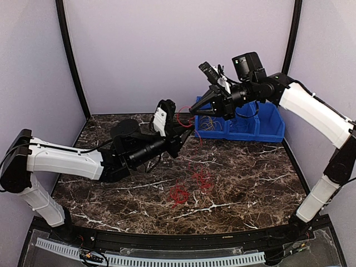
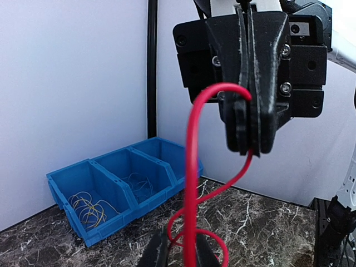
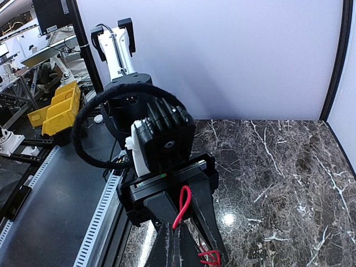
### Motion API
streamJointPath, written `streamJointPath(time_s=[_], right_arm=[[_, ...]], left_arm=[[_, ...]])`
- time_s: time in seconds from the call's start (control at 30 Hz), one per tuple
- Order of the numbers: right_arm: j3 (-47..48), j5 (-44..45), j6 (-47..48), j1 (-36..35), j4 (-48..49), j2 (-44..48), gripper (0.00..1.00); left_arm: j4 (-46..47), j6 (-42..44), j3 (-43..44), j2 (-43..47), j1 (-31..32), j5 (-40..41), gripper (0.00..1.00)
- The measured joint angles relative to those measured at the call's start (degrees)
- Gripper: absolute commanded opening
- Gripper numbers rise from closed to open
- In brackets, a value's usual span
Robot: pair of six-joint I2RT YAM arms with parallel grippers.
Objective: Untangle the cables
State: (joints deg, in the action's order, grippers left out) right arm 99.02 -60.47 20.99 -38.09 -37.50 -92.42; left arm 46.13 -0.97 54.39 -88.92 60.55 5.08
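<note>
Glossy marbled table [image 1: 250,178], blue plastic bins [image 1: 272,130], smooth red cable [image 2: 191,167]

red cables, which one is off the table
The red cable pinched in the right arm's jaws; the other two lie loose on the table.

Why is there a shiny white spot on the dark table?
Right wrist view: light glares off the glossy dark marble table. Left wrist view: the thin red cable sits near the lens, so it looks fat. Top view: soft, even light, no harsh shadows.
</note>
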Motion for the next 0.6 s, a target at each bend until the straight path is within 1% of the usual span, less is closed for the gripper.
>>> streamJointPath(time_s=[0.07,0.1,0.13,0.17,0.2,0.27,0.4,0.5,0.6], right_arm=[[0.0,-0.2,0.0,0.0,0.0,0.0,0.0],[0.0,-0.2,0.0,0.0,0.0,-0.1,0.0],[0.0,-0.2,0.0,0.0,0.0,-0.1,0.0],[0.0,-0.2,0.1,0.0,0.0,-0.1,0.03],[0.0,-0.2,0.2,0.0,0.0,-0.1,0.09],[-0.6,-0.2,0.9,0.0,0.2,0.0,0.25],[-7.3,2.1,3.3,0.2,2.3,1.3,0.46],[-14.8,5.6,5.0,0.7,4.3,2.6,0.55],[-23.1,9.8,6.6,1.1,6.9,3.0,0.58]], left_arm=[[0.7,-0.4,0.0,-0.2,-0.3,-0.2,0.08],[1.0,-0.7,0.0,-0.4,-0.4,-0.4,0.04],[1.4,-0.9,0.0,-0.6,-0.5,-0.7,0.02],[1.7,-1.2,0.0,-0.8,-0.6,-1.0,0.0],[2.0,-1.2,0.0,-1.0,-0.7,-1.2,0.0],[2.5,-1.4,-0.1,-1.1,-0.7,-1.2,0.0],[4.5,-2.0,-1.4,-1.0,-0.7,-0.3,0.0],[4.5,-2.6,-4.3,-0.3,-0.9,1.6,0.0],[4.4,-3.3,-7.0,1.2,-0.9,3.4,0.0]])
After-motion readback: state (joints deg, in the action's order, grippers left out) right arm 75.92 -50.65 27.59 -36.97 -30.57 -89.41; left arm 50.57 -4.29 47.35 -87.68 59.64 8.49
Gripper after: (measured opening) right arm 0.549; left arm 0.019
